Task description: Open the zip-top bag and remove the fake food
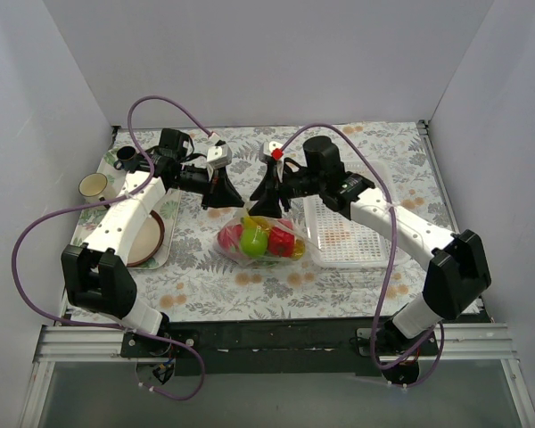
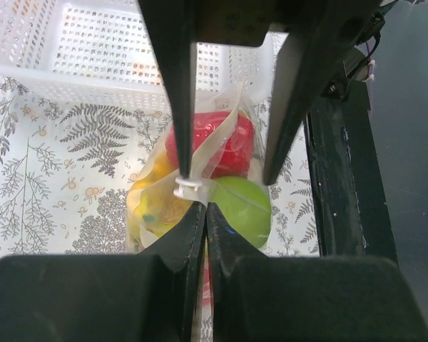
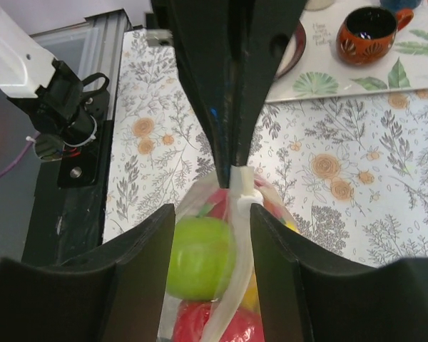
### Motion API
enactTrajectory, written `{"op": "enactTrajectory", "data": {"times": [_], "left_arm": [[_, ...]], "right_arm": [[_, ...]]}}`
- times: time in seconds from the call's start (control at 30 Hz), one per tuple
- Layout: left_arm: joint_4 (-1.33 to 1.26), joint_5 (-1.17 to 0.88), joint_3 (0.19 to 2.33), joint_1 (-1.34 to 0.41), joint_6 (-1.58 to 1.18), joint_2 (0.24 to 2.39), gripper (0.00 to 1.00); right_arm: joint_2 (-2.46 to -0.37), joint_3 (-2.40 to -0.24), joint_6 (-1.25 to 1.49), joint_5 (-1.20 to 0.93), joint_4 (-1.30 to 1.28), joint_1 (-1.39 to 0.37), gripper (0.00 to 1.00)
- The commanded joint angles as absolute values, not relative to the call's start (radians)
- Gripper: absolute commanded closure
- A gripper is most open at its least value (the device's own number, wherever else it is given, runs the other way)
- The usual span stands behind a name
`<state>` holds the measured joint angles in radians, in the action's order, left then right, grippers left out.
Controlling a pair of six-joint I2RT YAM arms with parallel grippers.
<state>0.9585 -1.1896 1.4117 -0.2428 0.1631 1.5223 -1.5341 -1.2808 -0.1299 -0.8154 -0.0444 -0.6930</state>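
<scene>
At the near edge of the table (image 1: 205,290), the two arms are bolted side by side. Both arms are bent in toward the middle.

A little way in, the zip-top bag (image 1: 290,254) is seen resting on the flowery cloth in the middle of the table. It is clear and crinkly. The fake food is all inside it. A green apple (image 1: 254,242) is at the front. A red pepper (image 1: 282,239) is on its right, and a pink-red fruit (image 1: 229,237) is on its left. A bit of yellow banana (image 1: 252,222) is seen behind them.

The top of the bag is pulled up to a point. The white zip strip (image 3: 241,187) is held there. The left gripper (image 2: 203,210) is pinched tight on this top edge, with its two fingers pressed together and the plastic squeezed between them. The right gripper (image 3: 212,214) is just beside it. Its fingers (image 2: 178,85) are held partly apart, one on each side of the bag top. The strip runs up between them, and the bag is not squeezed by them.

On the right of the bag, just beside it, a white basket (image 1: 348,234) full of little holes is set down. Some small orange marks can be made out in it, but it cannot be told what they are.

On the left, a leafy tray (image 1: 171,254) is seen. A plate (image 1: 147,242) with a brown rim lies on it, partly hidden by the left arm. Farther back on the tray, a cream mug (image 1: 94,185) and a brown mug (image 3: 367,35) are standing upright.
</scene>
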Motion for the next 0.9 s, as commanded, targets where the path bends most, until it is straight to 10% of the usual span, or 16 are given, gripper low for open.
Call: {"op": "enactTrajectory", "data": {"times": [0.0,0.87], "left_arm": [[0.983,-1.229,1.465,-0.244,0.178,1.483,1.00],[1.055,-1.244,1.497,-0.244,0.232,1.486,1.00]], "right_arm": [[-1.572,-1.325,-0.124,-0.776,-0.009,-0.686,0.46],[-1.693,-1.456,-0.112,-0.959,-0.101,-0.666,0.67]]}}
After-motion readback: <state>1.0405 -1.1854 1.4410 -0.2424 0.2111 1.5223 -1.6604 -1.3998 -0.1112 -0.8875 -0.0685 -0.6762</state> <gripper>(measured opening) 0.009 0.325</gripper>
